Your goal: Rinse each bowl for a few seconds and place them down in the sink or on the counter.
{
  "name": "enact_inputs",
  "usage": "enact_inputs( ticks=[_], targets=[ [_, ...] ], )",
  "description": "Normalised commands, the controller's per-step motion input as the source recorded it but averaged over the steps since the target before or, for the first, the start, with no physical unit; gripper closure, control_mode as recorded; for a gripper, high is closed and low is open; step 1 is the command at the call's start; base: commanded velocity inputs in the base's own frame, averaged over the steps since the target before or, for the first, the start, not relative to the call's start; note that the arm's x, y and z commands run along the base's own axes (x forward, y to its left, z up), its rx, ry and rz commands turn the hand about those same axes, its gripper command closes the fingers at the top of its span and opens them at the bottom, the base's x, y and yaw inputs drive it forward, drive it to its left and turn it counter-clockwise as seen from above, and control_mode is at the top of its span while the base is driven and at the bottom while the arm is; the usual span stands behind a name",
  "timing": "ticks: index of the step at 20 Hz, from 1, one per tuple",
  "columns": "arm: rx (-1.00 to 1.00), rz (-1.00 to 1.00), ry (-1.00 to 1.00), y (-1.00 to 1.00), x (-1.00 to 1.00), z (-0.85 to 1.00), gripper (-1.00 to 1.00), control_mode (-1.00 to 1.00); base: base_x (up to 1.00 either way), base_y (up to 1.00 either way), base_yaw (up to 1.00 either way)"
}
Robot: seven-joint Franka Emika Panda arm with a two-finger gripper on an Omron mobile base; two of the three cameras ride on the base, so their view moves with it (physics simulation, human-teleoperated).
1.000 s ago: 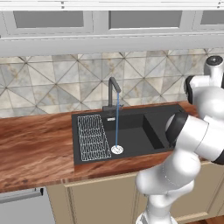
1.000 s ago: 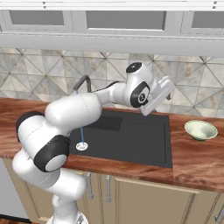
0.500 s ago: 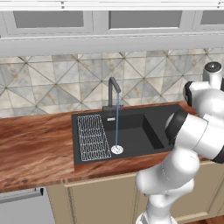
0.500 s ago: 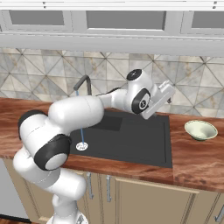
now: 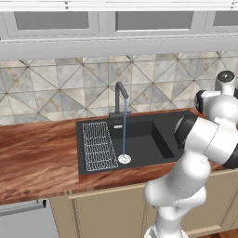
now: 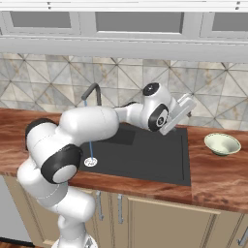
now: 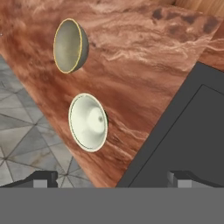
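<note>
Reddish-brown wood tabletop (image 5: 37, 158) surrounds 1 black sink (image 5: 139, 139) in the left base view; 1 faucet (image 5: 120, 100) runs a thin stream onto the drain. Right base view: the pincer (image 6: 180, 114) hangs empty over the sink's right rear corner, with 1 pale bowl (image 6: 222, 144) on the tabletop right of the sink. Hand view: fingertips (image 7: 43, 178) spread wide, holding nothing; 2 bowls, the pale bowl (image 7: 88, 122) nearest and the olive bowl (image 7: 70, 45) beyond. Judged step: approach to the first pick-up; next, descend over a rim.

Grey geometric wall tiles (image 5: 56, 93) beneath glass-fronted, seemingly white upper cabinets (image 6: 135, 22), beige cupboards (image 5: 107, 214) below.
</note>
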Motion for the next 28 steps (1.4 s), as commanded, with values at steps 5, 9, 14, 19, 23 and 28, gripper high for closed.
enact_inputs(
  ticks=[5,9,14,19,23,28],
  targets=[
    [0.0,0.0,-0.05,-0.1,0.11,-0.15,-1.0,-1.0,0.0,0.0,0.0],
    [0.0,0.0,-0.04,-0.14,0.11,-0.16,-1.0,-1.0,0.0,0.0,0.0],
    [0.0,-0.01,-0.02,-0.17,0.11,-0.17,-1.0,-1.0,0.0,0.0,0.0],
    [0.0,0.0,0.0,-0.15,0.13,-0.16,-1.0,-1.0,0.0,0.0,0.0],
    [0.0,0.0,0.0,-0.16,0.1,-0.17,-1.0,-1.0,0.0,0.0,0.0],
    [0.01,0.0,0.0,-0.19,0.07,-0.17,-1.0,-1.0,0.0,0.0,0.0]
  ],
)
